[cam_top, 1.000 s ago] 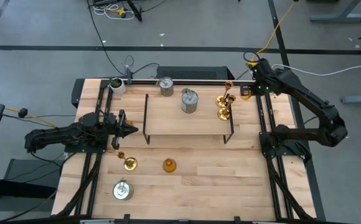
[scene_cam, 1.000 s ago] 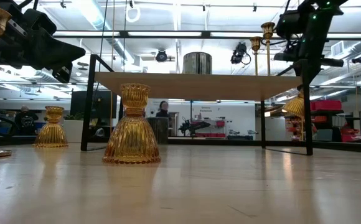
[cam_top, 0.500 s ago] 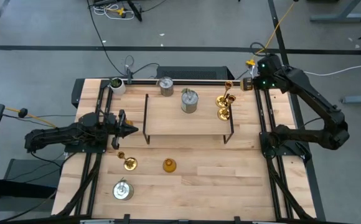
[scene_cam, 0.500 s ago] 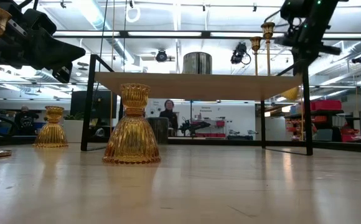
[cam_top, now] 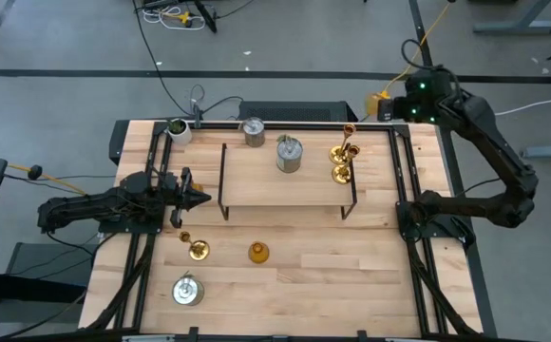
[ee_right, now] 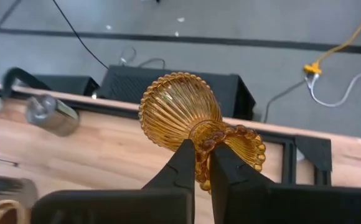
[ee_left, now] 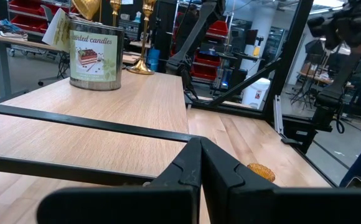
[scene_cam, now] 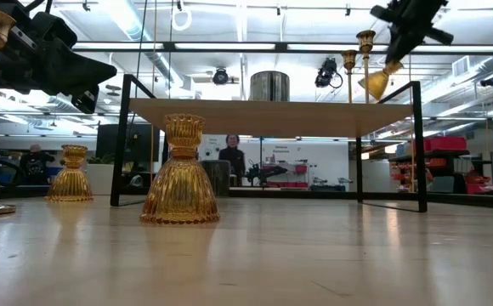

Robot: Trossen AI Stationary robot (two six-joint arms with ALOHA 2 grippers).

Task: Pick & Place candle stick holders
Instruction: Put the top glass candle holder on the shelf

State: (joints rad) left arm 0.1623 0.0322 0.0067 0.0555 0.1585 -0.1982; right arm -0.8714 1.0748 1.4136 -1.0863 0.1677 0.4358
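We log the right gripper raised at the far right corner of the table, fingers pinched on the beaded rim at the narrow end of an amber glass holder. The holder hangs tilted, bulb pointing away from the wrist. In the low view it sits above the level of the rack shelf, close beside the two tall brass candlesticks.

Risks as we judge them:
- The grip is on a thin rim of glass; the holder could pivot or slip if the arm swings fast.
- The brass candlesticks stand just beside the carried piece. A sideways pass could clip them, and their tall, narrow form would tip easily.
- Released while tilted, the holder may roll instead of standing.

The left gripper waits raised beside the rack's near left post, fingers closed on nothing, as the left wrist view shows.

Count, from the high view:
- Amber glass holders: one in the right gripper, one on the table ahead of the left gripper. The low view shows a third, far behind.
- Metal candle tins: three, namely one on the shelf, one behind the rack, one at the near edge.
- Brass candlesticks: two on the shelf, one on the table just below the left gripper.
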